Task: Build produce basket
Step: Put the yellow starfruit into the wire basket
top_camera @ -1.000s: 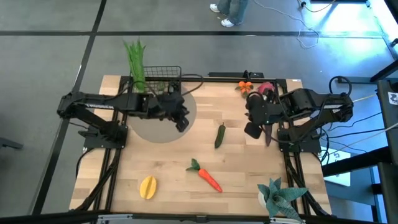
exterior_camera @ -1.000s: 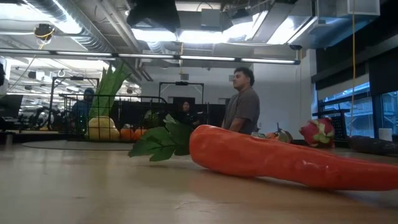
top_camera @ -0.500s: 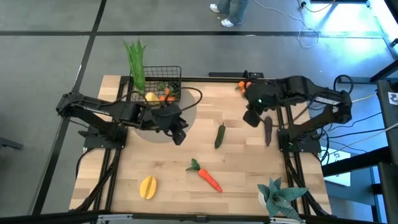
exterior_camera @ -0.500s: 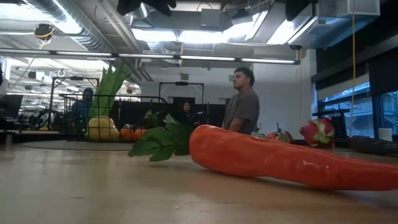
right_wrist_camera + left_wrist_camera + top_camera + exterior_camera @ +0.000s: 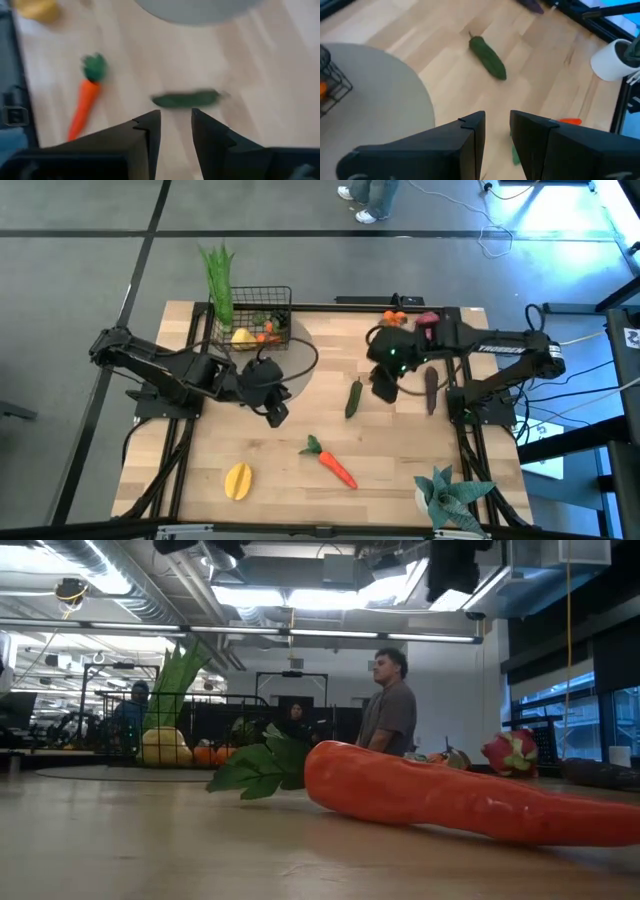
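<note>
From above, the wire basket (image 5: 256, 320) sits at the desk's far left corner holding a leek (image 5: 220, 283); the left gripper (image 5: 277, 415) hovers near its mat, the right gripper (image 5: 383, 391) just beside the cucumber (image 5: 353, 398). Low view: a carrot (image 5: 450, 798) fills the foreground. Both wrist views show narrowly parted, empty fingers

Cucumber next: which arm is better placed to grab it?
Probably right. The right tool hangs just beside the cucumber, fingers slightly apart. The left tool is farther off, between the basket and the carrot.
</note>
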